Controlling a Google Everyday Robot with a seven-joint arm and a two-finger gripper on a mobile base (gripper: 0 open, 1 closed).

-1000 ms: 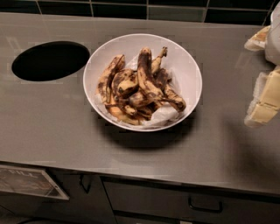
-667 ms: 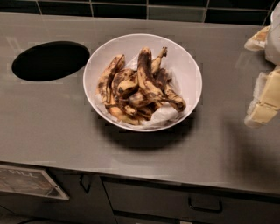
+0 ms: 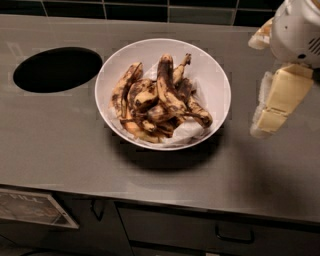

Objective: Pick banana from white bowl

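The white bowl (image 3: pixel 212 70) sits on the grey steel counter, a little right of the middle, lined with crumpled white paper. Several overripe bananas are piled in it. The banana (image 3: pixel 167 92) is the longest, darkest one, lying on top and curving from the bowl's far side down to the right. My gripper (image 3: pixel 277 102), with cream-coloured fingers under a white wrist housing, hangs above the counter to the right of the bowl, apart from it and holding nothing that I can see.
A round black hole (image 3: pixel 57 69) is cut into the counter left of the bowl. A dark tiled wall (image 3: pixel 150 10) runs along the back. Drawers with a handle (image 3: pixel 235 235) lie below the counter's front edge.
My gripper and its wrist have shifted a little left, toward the bowl. The bowl and bananas have not moved.
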